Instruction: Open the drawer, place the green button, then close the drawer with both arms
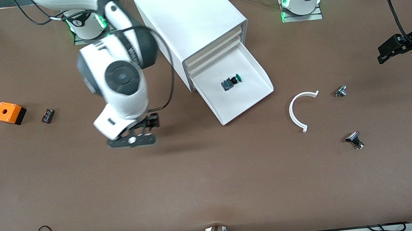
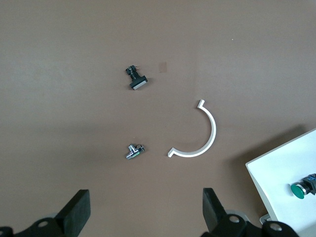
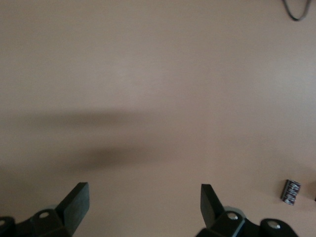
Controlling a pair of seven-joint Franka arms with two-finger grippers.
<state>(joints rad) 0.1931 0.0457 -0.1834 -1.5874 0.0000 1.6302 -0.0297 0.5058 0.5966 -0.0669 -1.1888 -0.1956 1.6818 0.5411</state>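
The lowest drawer of the white cabinet is pulled out toward the front camera. The button, with a green cap and a dark body, lies on its side inside the drawer. My left wrist view also catches the button and a corner of the drawer. My right gripper hangs open and empty over bare table beside the drawer, toward the right arm's end; its wrist view shows only table between its fingers. My left gripper is open and empty over the table's left-arm end.
A white curved strip and two black-and-silver knobs lie between the drawer and the left arm's end. An orange cube and a small black block sit toward the right arm's end.
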